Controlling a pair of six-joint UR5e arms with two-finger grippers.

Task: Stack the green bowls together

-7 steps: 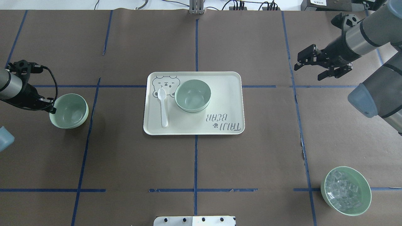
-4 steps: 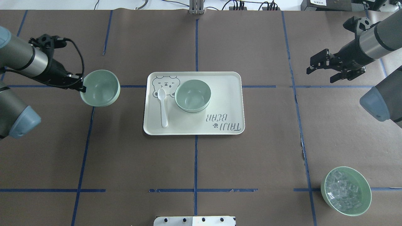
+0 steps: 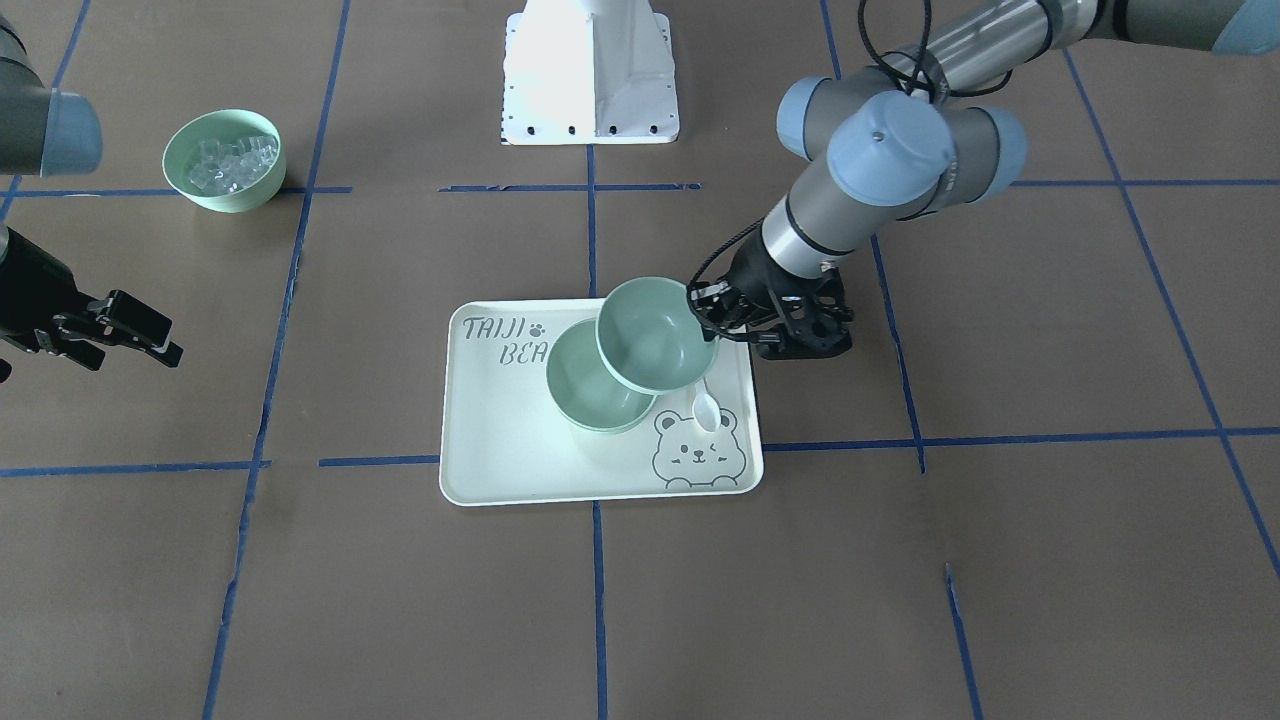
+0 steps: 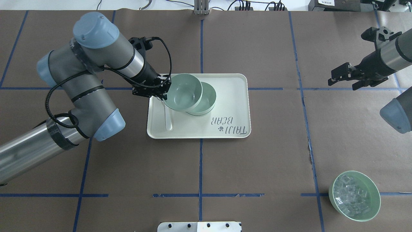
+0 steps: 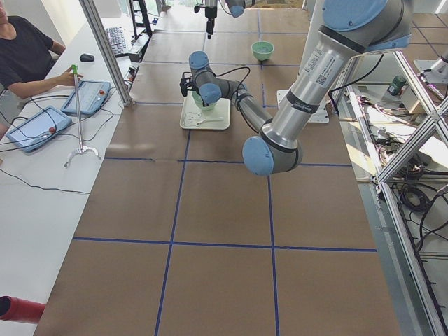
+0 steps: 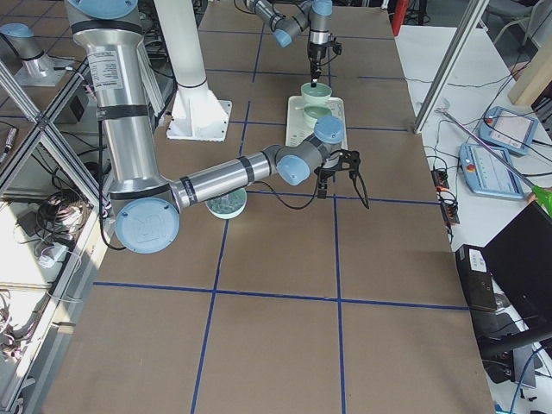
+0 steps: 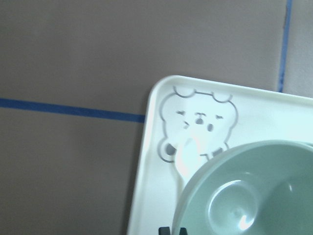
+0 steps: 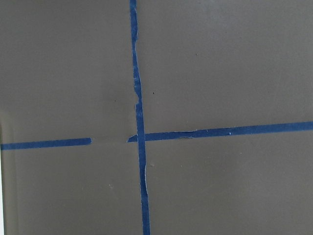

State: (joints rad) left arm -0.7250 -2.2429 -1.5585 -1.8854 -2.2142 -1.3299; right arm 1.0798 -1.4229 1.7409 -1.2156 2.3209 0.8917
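Underneath, blue tape lines (image 4: pixel 200 167) cross the brown paper surface (image 4: pixel 257 161)

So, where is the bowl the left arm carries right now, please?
In the overhead view, the held bowl hangs in the left gripper above the tray, overlapping the left rim of the bowl on the tray.

The tray (image 4: pixel 236 93) carries grey lettering, "TAIJI BEAR" with a paw print. In the overhead view it sits upside down at the tray's lower right. In the front-facing view it reads upright at the tray's upper left, where a bowl (image 3: pixel 598 378) hides the last letter.
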